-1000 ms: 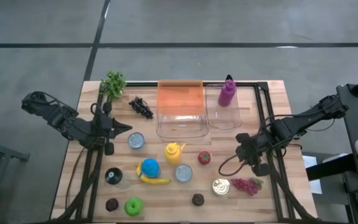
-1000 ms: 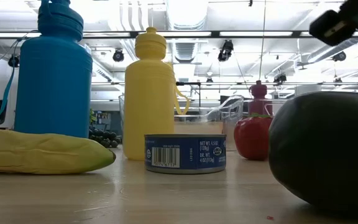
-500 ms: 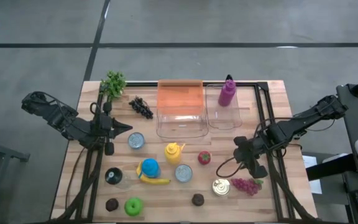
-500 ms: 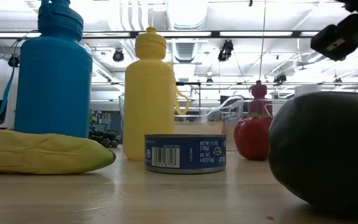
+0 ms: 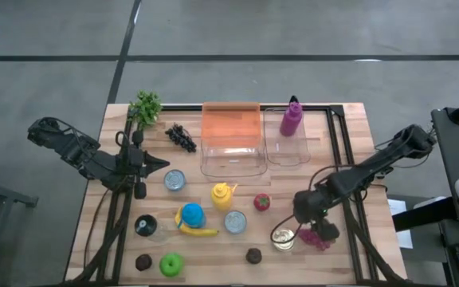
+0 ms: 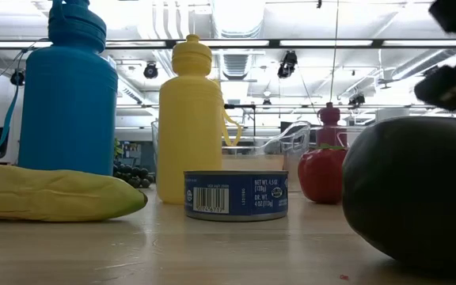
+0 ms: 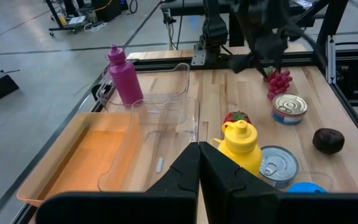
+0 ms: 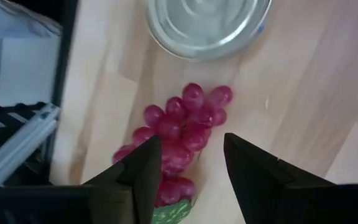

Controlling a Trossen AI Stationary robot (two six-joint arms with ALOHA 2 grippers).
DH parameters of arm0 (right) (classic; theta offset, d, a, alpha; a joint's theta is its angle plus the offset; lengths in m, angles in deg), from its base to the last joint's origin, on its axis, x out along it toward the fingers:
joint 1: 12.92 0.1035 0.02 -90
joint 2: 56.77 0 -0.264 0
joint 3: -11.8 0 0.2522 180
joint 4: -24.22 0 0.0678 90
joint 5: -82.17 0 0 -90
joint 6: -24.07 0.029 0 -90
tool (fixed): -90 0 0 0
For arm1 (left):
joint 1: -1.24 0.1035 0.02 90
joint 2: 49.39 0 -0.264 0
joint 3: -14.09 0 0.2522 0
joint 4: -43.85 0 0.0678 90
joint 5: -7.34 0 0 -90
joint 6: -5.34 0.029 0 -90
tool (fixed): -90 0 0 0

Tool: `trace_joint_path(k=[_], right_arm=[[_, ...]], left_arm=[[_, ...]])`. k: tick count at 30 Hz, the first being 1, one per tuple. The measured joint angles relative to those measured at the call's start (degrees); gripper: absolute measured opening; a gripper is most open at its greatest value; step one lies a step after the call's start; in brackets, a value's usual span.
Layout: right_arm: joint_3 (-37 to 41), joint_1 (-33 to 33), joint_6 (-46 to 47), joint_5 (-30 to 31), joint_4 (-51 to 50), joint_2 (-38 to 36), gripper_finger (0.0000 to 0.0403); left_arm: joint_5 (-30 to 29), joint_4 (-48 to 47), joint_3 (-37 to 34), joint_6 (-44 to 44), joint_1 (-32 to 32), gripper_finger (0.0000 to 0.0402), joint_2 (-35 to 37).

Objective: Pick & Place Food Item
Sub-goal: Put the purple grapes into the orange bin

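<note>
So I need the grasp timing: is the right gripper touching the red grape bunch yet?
Apart. The right wrist view shows the right gripper open above the red grape bunch, fingers clear of it.

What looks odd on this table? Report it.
Little stands out. The magenta bottle stands inside the clear bin, away from the other bottles. The right tool hangs open over the red grapes.

The table (image 5: 357, 119) held four bottles: purple (image 5: 291, 119), yellow (image 5: 222, 196), blue and clear. There were three tin cans (image 5: 174, 180) (image 5: 235, 222) (image 5: 283, 239), two clear bins (image 5: 232, 162) (image 5: 297, 151), two grape bunches, dark (image 5: 181, 137) and red (image 8: 178, 134), two dark round fruits (image 5: 253, 256) (image 5: 143, 261), and one banana (image 5: 198, 231), strawberry (image 5: 261, 202), green apple (image 5: 170, 264) and leafy sprig (image 5: 145, 108)
</note>
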Motion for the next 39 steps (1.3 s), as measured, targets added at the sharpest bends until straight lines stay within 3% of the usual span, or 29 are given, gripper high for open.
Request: trace_joint_path(k=[10, 31, 39], right_arm=[[0.0, 0.1, -0.3, -0.1, 0.6, 7.6, 0.0152], [0.0, 1.4, 0.0, -0.5, 2.6, 8.8, 0.0118], [0.0, 1.6, -0.3, -1.8, 2.7, 8.8, 0.0079]], left_arm=[[0.0, 0.0, 0.0, 0.0, 0.0, 0.001, 0.0], [0.0, -0.1, 0.0, 0.1, 0.0, 0.001, 0.0], [0.0, -0.1, 0.0, 0.1, 0.0, 0.001, 0.0]])
